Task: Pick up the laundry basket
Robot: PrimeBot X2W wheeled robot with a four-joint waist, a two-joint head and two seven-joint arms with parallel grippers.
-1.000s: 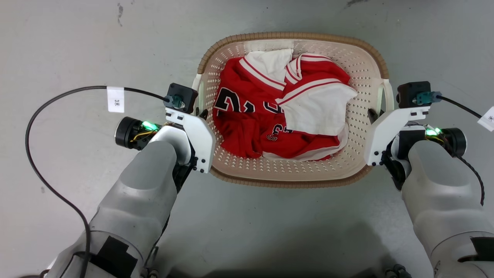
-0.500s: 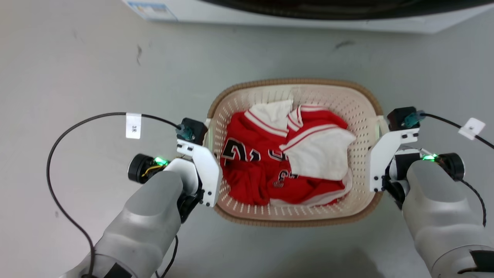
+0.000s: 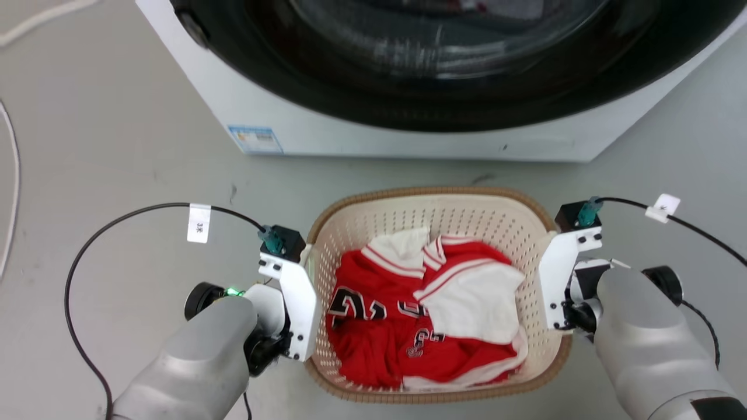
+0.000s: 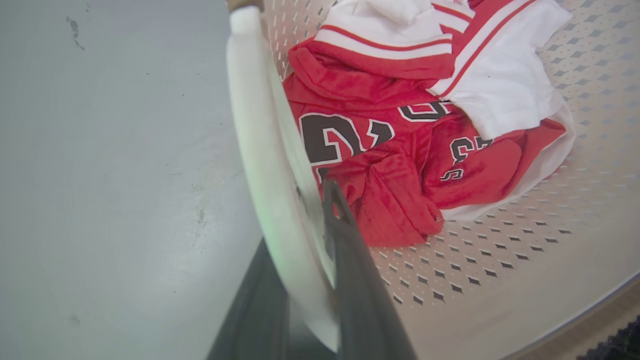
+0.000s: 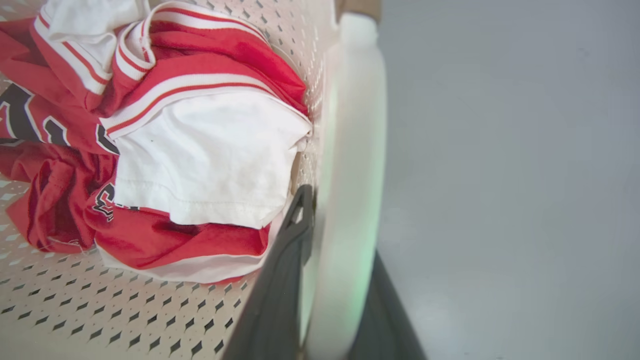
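Symmetric hold: left claw (image 4: 300, 225) and right claw (image 5: 340, 230) each clenched on a side handle (image 4: 255, 100) of the laundry basket (image 3: 432, 192) (opposite grips for level lift).

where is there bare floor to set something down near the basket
Widest bare floor is left of the basket, between washer and left arm, though a cable loops across it. A smaller patch lies right of the basket, past the washer's corner. The strip between washer and basket is narrow; the basket is crowded with jerseys.
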